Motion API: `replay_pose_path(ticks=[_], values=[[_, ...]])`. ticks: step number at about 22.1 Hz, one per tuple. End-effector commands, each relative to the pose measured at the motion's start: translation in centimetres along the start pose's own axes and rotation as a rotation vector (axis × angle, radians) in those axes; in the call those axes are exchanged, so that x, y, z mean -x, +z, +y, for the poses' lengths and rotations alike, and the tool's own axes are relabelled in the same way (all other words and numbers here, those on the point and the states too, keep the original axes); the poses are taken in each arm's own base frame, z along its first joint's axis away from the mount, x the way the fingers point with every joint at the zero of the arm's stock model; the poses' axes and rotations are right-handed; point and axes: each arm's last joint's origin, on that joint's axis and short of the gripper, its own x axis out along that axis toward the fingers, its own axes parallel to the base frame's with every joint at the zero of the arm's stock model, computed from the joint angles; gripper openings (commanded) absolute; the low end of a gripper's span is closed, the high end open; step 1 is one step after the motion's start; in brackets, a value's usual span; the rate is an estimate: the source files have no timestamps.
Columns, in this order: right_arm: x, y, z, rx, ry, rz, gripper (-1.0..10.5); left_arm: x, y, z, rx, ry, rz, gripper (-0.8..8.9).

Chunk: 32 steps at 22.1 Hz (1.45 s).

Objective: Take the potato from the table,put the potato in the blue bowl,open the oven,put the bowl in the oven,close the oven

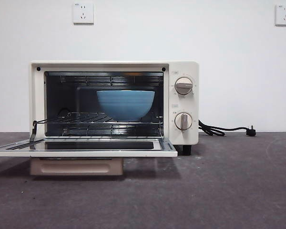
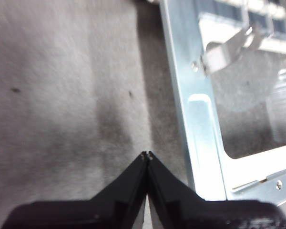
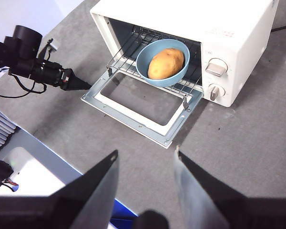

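Observation:
The cream-white oven (image 1: 183,102) (image 3: 229,28) stands with its door (image 1: 86,147) (image 3: 138,102) folded down flat. On the wire rack inside sits the blue bowl (image 1: 126,104) (image 3: 163,62), and the golden-brown potato (image 3: 166,63) lies in it; the front view hides the potato behind the bowl's wall. My left gripper (image 2: 147,154) (image 3: 83,86) is shut with nothing in it, low over the table (image 2: 62,95) just beside the door's metal frame (image 2: 200,119). My right gripper (image 3: 145,155) hangs open high above the table, well in front of the oven.
A black power cord with plug (image 1: 226,129) trails on the table right of the oven. Two wall sockets (image 1: 83,13) sit on the white wall. A white and blue edge (image 3: 33,176) lies beyond the table's border in the right wrist view.

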Motion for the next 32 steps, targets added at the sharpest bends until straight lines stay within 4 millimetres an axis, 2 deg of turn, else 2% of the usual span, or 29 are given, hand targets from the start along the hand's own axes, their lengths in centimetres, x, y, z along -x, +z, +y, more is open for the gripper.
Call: replay_pose_path(ticks=[1, 6, 16, 25, 32], values=[[0.1, 0.1, 0.0, -0.012, 0.003, -0.007, 1.9, -1.0, -0.5, 0.2, 0.006, -0.041, 0.034, -0.09], [0.1, 0.1, 0.0, -0.012, 0.002, -0.007, 1.9, -2.0, -0.7, 0.1, 0.001, -0.071, 0.062, -0.09], [0.1, 0.1, 0.0, -0.013, -0.001, -0.008, 1.9, -2.1, -0.4, -0.5, -0.015, -0.232, 0.032, -0.09], [0.1, 0.1, 0.0, -0.013, -0.004, -0.008, 1.9, -1.1, 1.1, 0.0, 0.060, -0.384, -0.079, -0.08], [0.1, 0.1, 0.0, -0.016, -0.004, -0.008, 1.9, -0.3, 2.6, 0.4, 0.074, -0.437, -0.173, -0.08]])
